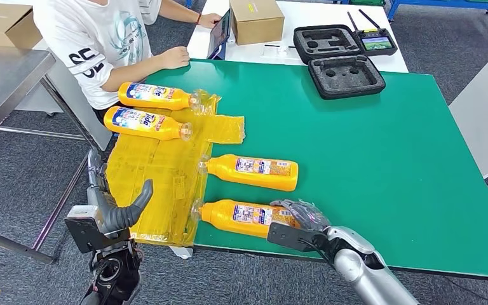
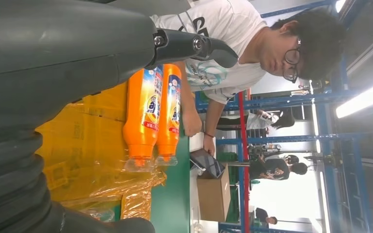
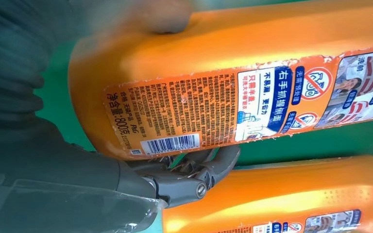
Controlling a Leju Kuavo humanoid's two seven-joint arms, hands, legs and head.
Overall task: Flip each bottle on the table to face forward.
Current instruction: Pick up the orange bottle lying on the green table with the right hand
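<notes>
A big green table stands on a grey floor, and a sheet of yellow plastic lies crumpled over its left end. Four orange bottles lie flat on their sides. The two far bottles rest on the plastic with their front labels up and their caps to the right. The third bottle and the near bottle lie on the green, back labels up, with their caps at the edge of the plastic. The right hand grips the base end of the near bottle, with its fingers curled under it, and the right wrist view shows the small print and a barcode close up. The left hand hangs off the table's left edge, holding nothing, with its thumb sticking up; its fingers are spread open. A person in a white shirt sits at the far left corner with a hand on a tablet. Behind, a white table holds a brown box, a controller and the back half of an open black foam case, whose front half lies on the green table. A steel table on the left is cut off by the edge.
</notes>
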